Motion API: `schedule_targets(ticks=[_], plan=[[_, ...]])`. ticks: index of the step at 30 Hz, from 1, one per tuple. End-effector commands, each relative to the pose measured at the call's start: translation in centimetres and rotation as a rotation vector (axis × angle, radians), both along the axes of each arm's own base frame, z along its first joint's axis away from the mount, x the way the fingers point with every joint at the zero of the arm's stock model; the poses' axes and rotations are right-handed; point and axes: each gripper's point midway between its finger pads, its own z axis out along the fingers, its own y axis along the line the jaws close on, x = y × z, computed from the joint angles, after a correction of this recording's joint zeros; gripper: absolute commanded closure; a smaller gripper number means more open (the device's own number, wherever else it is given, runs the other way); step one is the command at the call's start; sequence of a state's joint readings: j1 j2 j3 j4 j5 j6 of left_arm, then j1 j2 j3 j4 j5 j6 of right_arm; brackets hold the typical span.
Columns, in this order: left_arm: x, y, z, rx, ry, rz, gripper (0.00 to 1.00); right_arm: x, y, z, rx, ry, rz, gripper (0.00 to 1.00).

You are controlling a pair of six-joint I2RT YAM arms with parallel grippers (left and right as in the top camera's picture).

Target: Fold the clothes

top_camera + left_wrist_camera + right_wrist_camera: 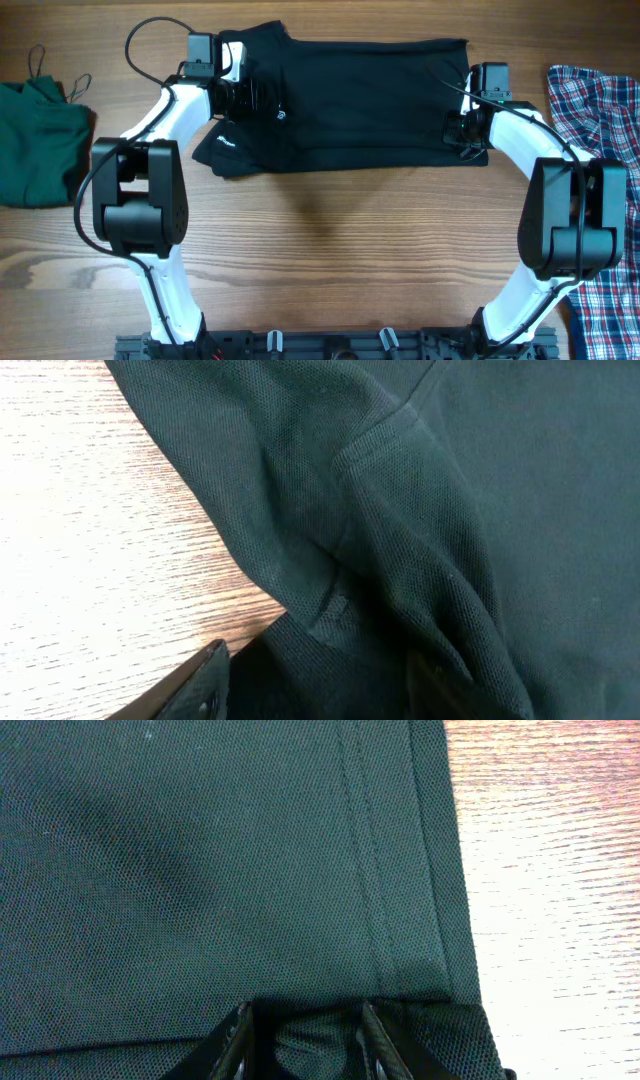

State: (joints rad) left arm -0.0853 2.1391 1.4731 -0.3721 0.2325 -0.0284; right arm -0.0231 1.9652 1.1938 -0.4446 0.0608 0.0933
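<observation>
Slippage is the risk: the right gripper (302, 1042) is part open at the hem (400, 870) of the shirt (350, 100), and I cannot tell whether the left gripper (258, 97), by the sleeve (225, 150), holds anything, so a lift could skew the cloth. Only the overhead shows the shirt spread across the far table (320, 250); the wrist views show just seams.

Plaid shirt (590, 110) cut by R edge, green top (35, 140) by L.

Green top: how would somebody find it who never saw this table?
Look at the wooden table from above and go to its left edge. The green top lies there; thin straps and plain green cloth set it apart from the black shirt and plaid shirt.
</observation>
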Motion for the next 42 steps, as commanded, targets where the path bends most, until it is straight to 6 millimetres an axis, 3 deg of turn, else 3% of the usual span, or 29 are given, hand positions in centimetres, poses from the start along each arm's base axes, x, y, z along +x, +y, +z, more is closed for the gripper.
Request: schedule_targets(ticks=[1,2,5,7,9,12,14,16,18,24,26,27,28,29,30,32,33,35,38,42], plan=[[-0.3,-0.4,-2.8,0.009,0.047,-0.015,0.44,-2.2,-1.7,-3.1,-0.06,0.104,-0.05,0.64],[-0.5,-0.6,-3.4,0.0,0.062,-0.021,0.47,-2.2,-1.7,-3.1,-0.06,0.105,-0.05,0.64],[-0.6,-0.9,-3.3,-0.022,0.067,-0.017,0.68,-2.2,-1.7,-3.1,-0.06,0.104,-0.05,0.64],[-0.5,-0.3,-3.3,-0.022,0.068,-0.006,0.89,-2.2,-1.7,-3.1,-0.061,0.105,-0.05,0.64],[-0.4,0.7,-3.1,-0.022,0.07,0.014,0.95,-2.3,-1.7,-3.1,-0.061,0.105,-0.05,0.64],[-0.3,2.9,-2.0,-0.025,0.064,0.057,0.96,-2.2,-1.7,-3.1,-0.06,0.104,-0.05,0.64],[0.2,5.4,0.9,-0.027,0.019,0.105,0.96,-2.2,-1.7,-3.1,-0.06,0.104,-0.05,0.64],[0.4,7.4,2.5,-0.027,-0.014,0.144,0.96,-2.2,-1.7,-3.1,-0.06,0.104,-0.05,0.64],[0.0,10.0,2.2,-0.004,0.004,0.2,0.96,-2.2,-1.7,-3.1,-0.06,0.104,-0.05,0.64],[-0.6,13.8,1.7,0.049,0.027,0.283,0.96,-2.2,-1.7,-3.1,-0.061,0.104,-0.05,0.64],[-1.1,14.9,1.4,0.105,0.045,0.317,0.92,-2.2,-1.7,-3.1,-0.06,0.104,-0.05,0.64],[-1.3,15.6,1.3,0.14,0.051,0.335,0.84,-2.2,-1.7,-3.1,-0.06,0.104,-0.05,0.64],[-1.3,16.1,1.3,0.167,0.052,0.351,0.69,-2.2,-1.7,-3.1,-0.06,0.105,-0.049,0.64],[-1.2,16.4,1.8,0.178,0.041,0.362,0.68,-2.2,-1.7,-3.1,-0.06,0.104,-0.05,0.64],[-1.0,16.4,2.9,0.167,0.017,0.386,0.64,-2.2,-1.7,-3.1,-0.06,0.104,-0.05,0.64],[-0.7,16.1,5.9,0.111,-0.037,0.435,0.66,-2.2,-1.7,-3.1,-0.06,0.104,-0.051,0.64],[-0.4,14.6,7.6,0.041,-0.067,0.401,0.67,-2.2,-1.7,-3.1,-0.06,0.104,-0.051,0.64],[-0.5,11.2,8.5,-0.075,-0.066,0.306,0.67,-2.2,-1.7,-3.1,-0.059,0.103,-0.053,0.64],[-0.7,8.9,7.4,-0.114,-0.027,0.253,0.69,-2.2,-1.7,-3.1,-0.059,0.103,-0.053,0.64],[-0.9,5.4,3.9,-0.111,0.043,0.186,0.68,-2.1,-1.6,-3.1,-0.051,0.096,-0.053,0.64]])
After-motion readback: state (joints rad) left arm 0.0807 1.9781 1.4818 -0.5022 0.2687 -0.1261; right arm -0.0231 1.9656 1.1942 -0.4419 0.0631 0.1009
